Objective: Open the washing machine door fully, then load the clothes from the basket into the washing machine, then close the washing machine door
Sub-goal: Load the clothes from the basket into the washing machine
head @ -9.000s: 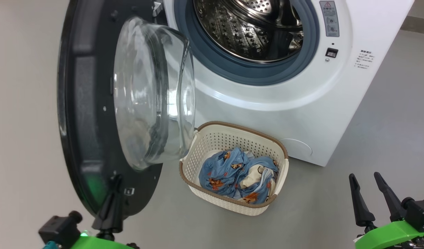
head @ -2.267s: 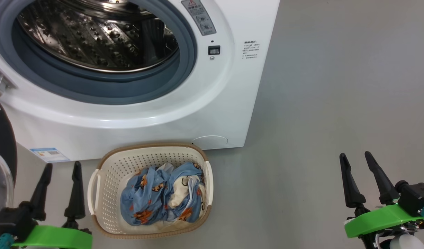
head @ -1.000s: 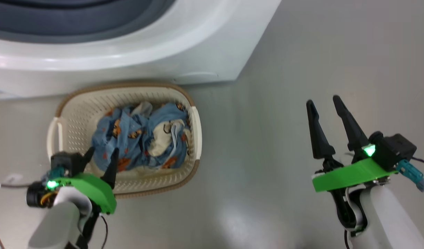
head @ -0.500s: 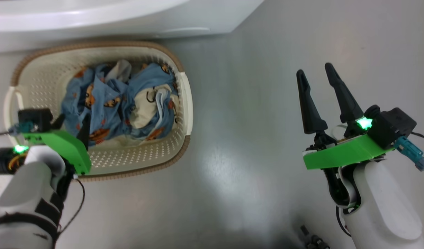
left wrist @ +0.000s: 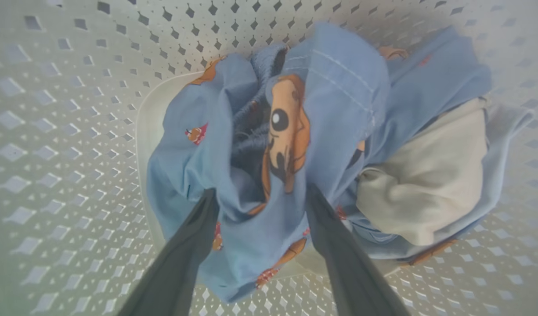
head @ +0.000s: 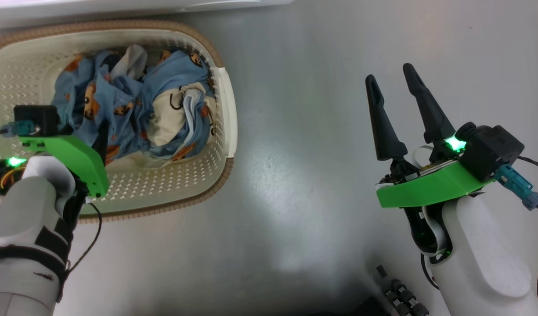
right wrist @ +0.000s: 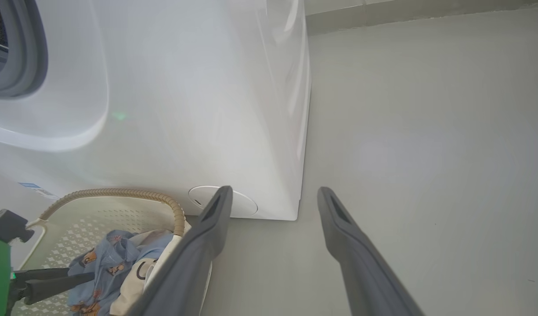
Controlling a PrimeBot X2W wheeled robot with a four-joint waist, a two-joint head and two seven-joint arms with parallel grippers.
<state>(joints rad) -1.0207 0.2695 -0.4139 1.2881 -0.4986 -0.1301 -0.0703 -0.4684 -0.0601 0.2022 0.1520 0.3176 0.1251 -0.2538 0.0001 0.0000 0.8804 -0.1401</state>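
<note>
1. Grey, smooth floor (head: 295, 131) takes up most of the head view. The washing machine (right wrist: 185, 109) stands at the far side, and its white front and round flap (right wrist: 246, 206) are seen from the right wrist.
2. The basket (head: 228, 114) is set on the floor at the left, just in front of the machine's lower front. The clothes (head: 163, 87) are bundled inside it, blue printed folds around a cream patch.
3. The left gripper (left wrist: 261, 192) is lowered into the basket with its fingers spread. A raised ridge of blue fabric is straddled by them, and nothing is pinched yet.
4. The right gripper (head: 388, 72) is held over bare floor, well to the right of the basket, with its fingers parted and empty.
5. The step in hand is judged to be the first grasp of the clothes, so loading is only at its start.
6. If only the thin top fold is caught, the fabric could slip out on the lift, or one piece could be raised while the rest is left behind.
7. If the fingers are driven too deep, a tip could be lodged in a perforation of the basket wall, and the light basket could be dragged or tipped.
8. A trailing end could be snagged on the woven rim, so that the bundle is dropped on the floor short of the drum.
</note>
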